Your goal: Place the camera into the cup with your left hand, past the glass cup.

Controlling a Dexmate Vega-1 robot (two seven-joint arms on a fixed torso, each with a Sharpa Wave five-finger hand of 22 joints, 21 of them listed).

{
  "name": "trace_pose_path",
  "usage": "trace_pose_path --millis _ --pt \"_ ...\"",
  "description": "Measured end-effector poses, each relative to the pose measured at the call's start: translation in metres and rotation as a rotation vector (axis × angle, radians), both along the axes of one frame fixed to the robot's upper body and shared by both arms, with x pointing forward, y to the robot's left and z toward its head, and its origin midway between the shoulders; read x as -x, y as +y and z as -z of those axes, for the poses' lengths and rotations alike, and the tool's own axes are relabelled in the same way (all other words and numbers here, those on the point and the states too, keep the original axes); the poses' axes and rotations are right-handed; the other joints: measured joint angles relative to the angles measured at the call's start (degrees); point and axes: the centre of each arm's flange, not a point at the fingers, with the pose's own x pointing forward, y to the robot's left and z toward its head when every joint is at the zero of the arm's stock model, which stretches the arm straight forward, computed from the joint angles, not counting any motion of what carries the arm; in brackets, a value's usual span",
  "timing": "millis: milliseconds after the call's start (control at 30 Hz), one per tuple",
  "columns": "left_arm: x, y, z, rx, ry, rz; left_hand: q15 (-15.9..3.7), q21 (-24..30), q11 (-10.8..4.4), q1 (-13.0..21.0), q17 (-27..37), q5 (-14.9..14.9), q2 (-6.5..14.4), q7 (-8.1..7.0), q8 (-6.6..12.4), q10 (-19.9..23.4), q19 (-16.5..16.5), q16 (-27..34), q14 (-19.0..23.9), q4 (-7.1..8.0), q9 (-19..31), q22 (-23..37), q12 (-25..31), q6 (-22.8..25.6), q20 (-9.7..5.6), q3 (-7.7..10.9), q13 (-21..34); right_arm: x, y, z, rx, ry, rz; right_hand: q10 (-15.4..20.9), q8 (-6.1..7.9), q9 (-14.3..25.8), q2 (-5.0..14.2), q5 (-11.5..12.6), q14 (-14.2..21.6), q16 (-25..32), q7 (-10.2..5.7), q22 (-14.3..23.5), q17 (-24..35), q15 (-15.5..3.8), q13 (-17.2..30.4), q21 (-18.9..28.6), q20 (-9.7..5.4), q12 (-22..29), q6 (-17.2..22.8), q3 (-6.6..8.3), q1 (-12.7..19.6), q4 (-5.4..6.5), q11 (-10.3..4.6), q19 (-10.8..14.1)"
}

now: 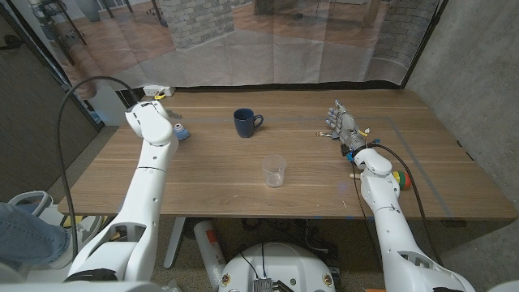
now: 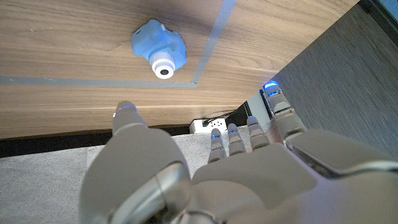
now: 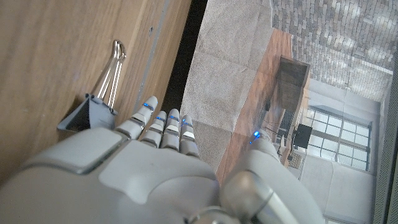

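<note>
— Progress so far?
— Barely begun, judging by the layout. Small light-blue toy camera with a white lens ring (image 2: 159, 52) not yet picked up, lying on the wooden table (image 1: 211, 191) just beyond the fingertips (image 2: 126, 111) of the left hand (image 1: 154, 100). Fingers spread and holding nothing; thumb apart from the rest.
— And the targets?
— Dark blue ceramic mug with a handle (image 1: 246, 122) well off to that hand's inner side; clear glass cup (image 1: 274, 171) nearer the robot, also inward. Nothing visible inside either. Grasp, carry and drop into the mug all remaining.
— Which way is the camera facing?
— Lens aimed roughly back toward the left hand in the left wrist view, so short lens axis along the reach, wider body lying crosswise to it.
— Right hand?
— Right hand (image 1: 342, 123) off at the far side, fingers extended and apart, empty, beside a grey binder clip with silver wire handles (image 3: 94, 102).
</note>
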Motion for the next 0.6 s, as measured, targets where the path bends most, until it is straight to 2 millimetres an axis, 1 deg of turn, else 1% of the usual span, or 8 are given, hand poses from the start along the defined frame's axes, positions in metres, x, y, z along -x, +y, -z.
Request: trace_pose_path --millis 100,300,433,533,600 --pt "-0.007 -0.001 -0.002 -0.012 0.009 0.005 0.32 -0.17 -0.3 0.0 0.0 0.0 0.0 -0.21 0.0 0.31 -0.03 0.0 -0.32 0.0 0.0 0.0 0.0 0.22 -0.03 0.0 0.0 0.001 0.0 -0.001 0.0 -0.006 0.002 0.0 0.0 0.0 0.0 0.0 0.0 0.0 0.0 0.0 0.0 0.0 0.0 0.0 0.0 0.0 0.0 0.0 0.0 0.0 0.0 0.0" --pt "-0.02 -0.006 -0.005 -0.028 0.023 0.016 0.04 -0.61 -0.3 0.0 0.0 0.49 0.0 -0.21 0.0 0.31 -0.9 0.0 -0.6 0.0 0.0 0.01 0.0 0.22 -0.1 0.0 0.0 0.002 0.001 -0.002 -0.001 -0.011 0.003 0.0 0.0 0.0 0.0 0.0 0.0 0.0 0.0 0.0 0.0 0.0 0.0 0.0 0.0 0.0 0.0 0.0 0.0 0.0 0.0 0.0" --pt "-0.027 -0.009 -0.006 -0.032 0.031 0.024 0.04 -0.98 -0.3 0.0 0.0 0.49 0.0 -0.21 0.0 0.31 -1.24 0.0 -0.6 0.0 0.0 0.01 0.01 0.22 0.22 0.0 0.0 0.002 0.001 -0.002 -0.003 -0.015 0.005 0.0 0.0 0.0 0.0 0.0 0.21 0.0 0.0 0.0 0.0 -0.21 0.0 -0.22 0.0 0.0 0.0 -0.24 0.0 -0.24 0.0 0.0" --pt "-0.032 -0.011 -0.007 -0.036 0.037 0.03 -0.22 -1.26 -0.3 0.0 -0.01 0.49 0.0 -0.34 0.0 0.31 -1.55 0.0 -0.86 -0.16 0.0 0.01 0.01 0.09 -0.08 -0.16 0.0 0.002 0.001 -0.003 -0.005 -0.016 0.005 0.0 0.0 0.0 0.0 0.0 0.2 0.0 0.0 0.0 0.0 -0.21 0.0 -0.22 0.0 0.0 0.0 -0.24 0.0 -0.25 0.0 -0.01" --pt "-0.035 -0.012 -0.006 -0.035 0.043 0.034 -0.01 -1.44 -0.3 0.0 -0.01 0.49 0.0 -0.42 -0.3 0.31 -1.84 0.0 -1.09 0.02 -0.01 0.01 0.01 0.01 0.2 -0.35 0.0 0.002 0.001 -0.003 -0.006 -0.017 0.006 0.0 0.0 0.0 0.0 0.0 0.2 0.0 0.0 0.0 0.0 -0.21 0.0 -0.22 0.0 0.0 0.0 -0.24 0.0 -0.24 0.0 -0.01"
